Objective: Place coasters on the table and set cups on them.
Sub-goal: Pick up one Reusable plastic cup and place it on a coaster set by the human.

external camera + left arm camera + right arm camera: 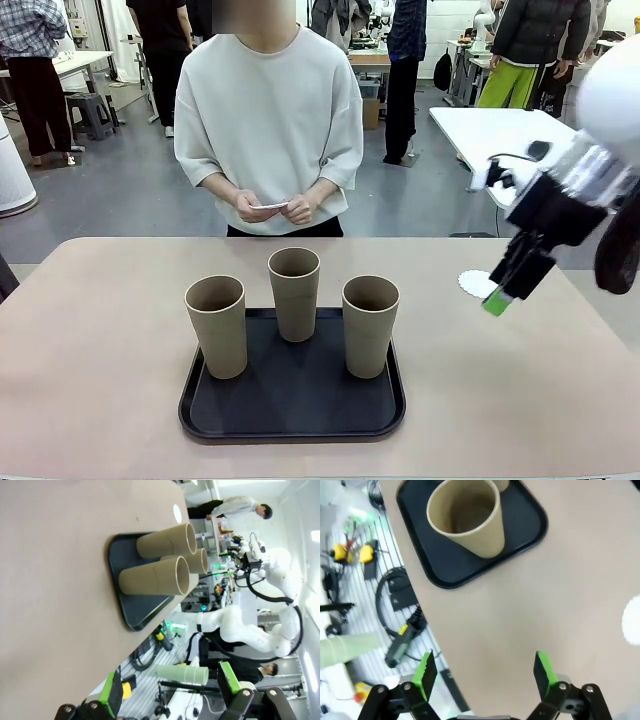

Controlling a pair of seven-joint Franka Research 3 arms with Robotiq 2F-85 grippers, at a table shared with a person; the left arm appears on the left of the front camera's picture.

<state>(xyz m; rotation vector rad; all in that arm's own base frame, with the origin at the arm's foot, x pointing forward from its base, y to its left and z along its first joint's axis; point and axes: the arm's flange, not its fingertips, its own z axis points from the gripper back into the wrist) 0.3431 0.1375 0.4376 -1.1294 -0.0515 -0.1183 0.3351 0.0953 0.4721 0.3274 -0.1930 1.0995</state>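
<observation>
Right jaws: spread wide, right pads [543, 672] well apart, clamped on nothing. Hanging above bare surface [545, 595], near its edge.

One coaster [474, 283] flat on the surface. From the front, just behind the right jaws and partly covered by them. From the right wrist, ahead of the jaws and off to one side, outside the gap and apart from both pads, cut by the picture's edge.

Three cups [295, 292] upright on a black tray [292, 405], none on a coaster. Well apart from the right jaws, on the side away from the coaster. Nearest cup ahead of the right jaws and off-centre, mouth open toward the wrist camera.

Left jaws: likewise apart, left pads [227, 677] wide of each other, holding nothing. Hanging back from the tray, by the edge of the surface. Tray and cups ahead of these jaws and well clear of them, sideways in that rolled view. Coaster farther off again, beyond the tray, as a small white oval.

At the far side of the surface, a person's hand [302, 210] and the other hand together at waist height, pinching something thin and white [270, 206]. Too small to tell more. Far from both jaws.
</observation>
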